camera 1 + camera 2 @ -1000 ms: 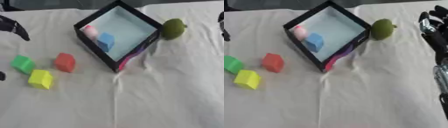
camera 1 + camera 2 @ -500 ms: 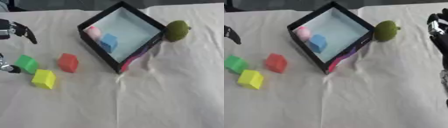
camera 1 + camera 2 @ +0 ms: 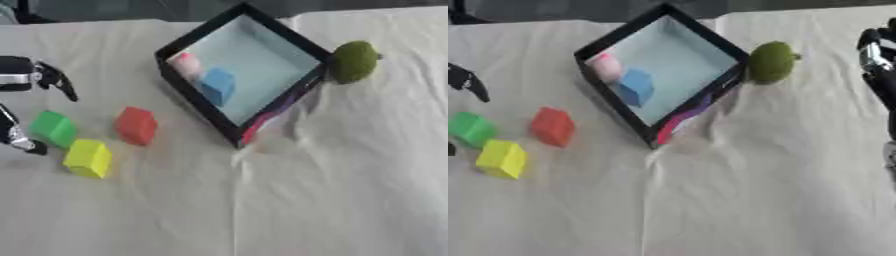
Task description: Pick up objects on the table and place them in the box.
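Note:
A black box with a pale blue floor sits askew at the top centre, with a pink object and a blue cube inside it. A round green fruit rests against the box's right corner, outside it. On the cloth to the left lie a red cube, a green cube and a yellow cube. My left hand enters at the left edge, open. One finger is above the green cube and another below-left of it, touching nothing. My right hand hangs open at the right edge.
A white, wrinkled cloth covers the table. A pink and purple strip runs along the outside of the box's lower right wall. A dark strip runs along the far table edge.
My left hand has come further in from the left edge, down toward the green cube. The right hand has barely moved. The cubes, fruit and box have stayed put.

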`<state>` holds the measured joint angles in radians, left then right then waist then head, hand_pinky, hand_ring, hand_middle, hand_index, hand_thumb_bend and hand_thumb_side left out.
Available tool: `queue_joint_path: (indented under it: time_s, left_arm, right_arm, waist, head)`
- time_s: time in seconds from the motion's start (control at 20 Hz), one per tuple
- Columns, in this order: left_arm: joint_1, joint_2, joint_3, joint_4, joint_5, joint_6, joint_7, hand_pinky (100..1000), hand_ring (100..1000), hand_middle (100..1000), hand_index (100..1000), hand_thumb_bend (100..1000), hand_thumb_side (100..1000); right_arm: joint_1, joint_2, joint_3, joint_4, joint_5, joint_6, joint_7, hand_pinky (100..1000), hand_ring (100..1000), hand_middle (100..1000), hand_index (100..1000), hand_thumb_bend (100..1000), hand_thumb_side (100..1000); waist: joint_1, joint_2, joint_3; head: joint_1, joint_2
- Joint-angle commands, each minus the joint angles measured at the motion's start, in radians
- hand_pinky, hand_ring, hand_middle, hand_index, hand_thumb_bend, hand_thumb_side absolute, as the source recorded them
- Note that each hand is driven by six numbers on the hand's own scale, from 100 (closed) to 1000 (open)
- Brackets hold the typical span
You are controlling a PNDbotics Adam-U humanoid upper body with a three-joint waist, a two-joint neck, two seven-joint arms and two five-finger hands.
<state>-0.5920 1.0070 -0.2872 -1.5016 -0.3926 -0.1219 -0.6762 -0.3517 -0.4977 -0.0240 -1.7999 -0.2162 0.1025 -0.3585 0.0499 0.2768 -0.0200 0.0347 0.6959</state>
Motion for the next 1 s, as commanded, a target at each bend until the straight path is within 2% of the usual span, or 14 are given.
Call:
queue_joint_path:
  time_s: [0.05,0.3,0.55,0.85,1.0]
  left_arm:
    - [-0.025,0.01,0.006,0.039,-0.038,-0.009,0.01,848,872,779,821,676,116]
    - [-0.042,-0.016,0.004,0.095,-0.077,-0.026,0.015,850,873,782,825,689,100]
    - [-0.063,-0.044,-0.005,0.155,-0.149,-0.055,0.028,859,887,803,845,773,100]
    - [-0.09,-0.09,0.007,0.249,-0.265,-0.079,0.095,858,888,805,853,765,100]
    - [-0.099,-0.112,0.015,0.292,-0.291,-0.089,0.14,855,885,800,849,750,100]
  right_arm:
    - [-0.011,-0.015,-0.004,-0.018,-0.001,0.0,0.0,879,795,812,877,234,412]
    - [-0.012,-0.014,-0.001,-0.017,-0.001,0.001,0.003,879,795,812,877,232,413]
    - [-0.011,-0.011,0.0,-0.017,0.0,0.002,0.004,879,795,813,877,233,415]
    - [-0.007,-0.008,0.002,-0.014,0.002,0.004,0.007,879,794,813,878,233,417]
    - [-0.006,-0.007,0.002,-0.013,0.003,0.004,0.008,880,794,813,878,233,418]
  waist:
    - [-0.008,-0.016,-0.001]
    - [-0.007,-0.016,-0.002]
    - [-0.009,-0.013,-0.006]
    - [-0.01,-0.009,-0.007]
    - [-0.012,-0.007,-0.01]
  head:
    - [0.006,-0.011]
    - [0.015,-0.014]
    - [0.027,-0.019]
    - [0.032,-0.022]
    - [0.034,-0.026]
